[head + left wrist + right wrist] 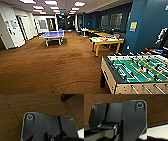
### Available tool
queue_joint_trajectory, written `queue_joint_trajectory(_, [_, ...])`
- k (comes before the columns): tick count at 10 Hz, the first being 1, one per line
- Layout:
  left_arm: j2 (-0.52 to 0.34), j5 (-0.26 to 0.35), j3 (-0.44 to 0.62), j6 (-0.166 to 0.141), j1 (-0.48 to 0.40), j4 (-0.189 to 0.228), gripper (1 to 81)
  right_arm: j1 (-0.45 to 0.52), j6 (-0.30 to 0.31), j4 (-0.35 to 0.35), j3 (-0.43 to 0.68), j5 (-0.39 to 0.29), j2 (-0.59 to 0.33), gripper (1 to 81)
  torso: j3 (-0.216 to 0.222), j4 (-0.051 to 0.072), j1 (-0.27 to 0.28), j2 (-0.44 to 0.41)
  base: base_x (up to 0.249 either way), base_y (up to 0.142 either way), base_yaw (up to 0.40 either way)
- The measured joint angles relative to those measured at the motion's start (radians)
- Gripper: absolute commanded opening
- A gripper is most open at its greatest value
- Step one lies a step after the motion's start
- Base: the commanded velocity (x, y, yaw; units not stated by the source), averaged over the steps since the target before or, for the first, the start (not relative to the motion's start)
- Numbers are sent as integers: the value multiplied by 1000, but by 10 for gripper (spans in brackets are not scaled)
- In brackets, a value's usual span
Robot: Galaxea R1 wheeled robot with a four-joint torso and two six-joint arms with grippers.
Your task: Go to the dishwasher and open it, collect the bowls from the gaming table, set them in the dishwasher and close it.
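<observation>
A long, narrow white-topped counter on yellow wooden legs [106,41] stands mid-room on brown carpet [50,65], its long axis running left to right. Small bright shapes on its top are too blurred to identify. A green-field foosball table [136,70] is cut off at lower right. Whether either arm's fingers are spread cannot be told.

I see brown carpet [50,62] running out from the foosball table [135,71], whose field is green under yellow and dark figures, its cabinet cream. Beyond that table stands a white-topped table [106,40] on yellow legs, strewn with bright colours; further off, a blue ping-pong table [52,35]. Beside it rises a dark blue wall [147,22].
</observation>
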Motion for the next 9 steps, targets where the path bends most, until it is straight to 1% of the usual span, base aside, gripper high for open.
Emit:
queue_joint_trajectory(7, [5,6,3,0,2,0,811,-2,0,0,-1,-2,-2,811,0,0,0,0,190,119,0])
queue_joint_trajectory(8, [2,3,4,0,-16,0,811,15,0,0,-6,1,-3,811,-1,0,2,1,190,124,0])
queue_joint_trajectory(9, [-5,-12,-3,0,-26,0,811,25,0,0,0,13,7,811,0,0,1,1,190,124,0])
